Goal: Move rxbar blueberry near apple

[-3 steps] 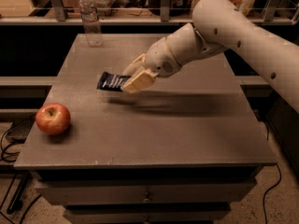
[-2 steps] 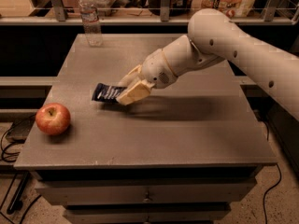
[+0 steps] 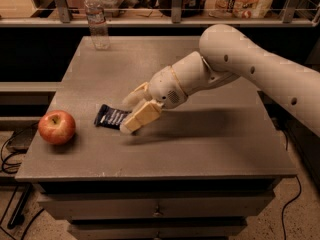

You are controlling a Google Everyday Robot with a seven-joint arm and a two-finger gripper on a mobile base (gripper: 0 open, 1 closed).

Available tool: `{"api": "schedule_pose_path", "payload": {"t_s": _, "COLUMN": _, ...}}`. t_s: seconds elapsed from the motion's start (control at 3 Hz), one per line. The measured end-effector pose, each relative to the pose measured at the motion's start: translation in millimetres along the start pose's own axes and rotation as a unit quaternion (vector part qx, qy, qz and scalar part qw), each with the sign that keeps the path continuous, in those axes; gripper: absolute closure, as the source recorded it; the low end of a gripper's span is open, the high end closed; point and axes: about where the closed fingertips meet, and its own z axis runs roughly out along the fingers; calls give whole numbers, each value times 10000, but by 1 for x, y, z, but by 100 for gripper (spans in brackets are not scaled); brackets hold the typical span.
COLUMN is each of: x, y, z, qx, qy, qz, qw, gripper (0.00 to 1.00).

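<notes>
The gripper, opening by the rxbar blueberry, sits low over the tabletop, near the apple on its right. The release seems nearly done.

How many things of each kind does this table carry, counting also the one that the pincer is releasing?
apple: 1
rxbar blueberry: 1, lying by the open pincer, right of the apple
water bottle: 1
Total: 3
</notes>
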Motion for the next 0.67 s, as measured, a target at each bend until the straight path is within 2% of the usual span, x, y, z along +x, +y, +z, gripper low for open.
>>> {"api": "schedule_pose_path", "payload": {"t_s": 0.33, "x": 0, "y": 1, "z": 2, "qx": -23, "qy": -2, "qz": 2, "qw": 10000, "gripper": 0}}
{"api": "schedule_pose_path", "payload": {"t_s": 0.67, "x": 0, "y": 1, "z": 2, "qx": -23, "qy": -2, "qz": 1, "qw": 10000, "gripper": 0}}
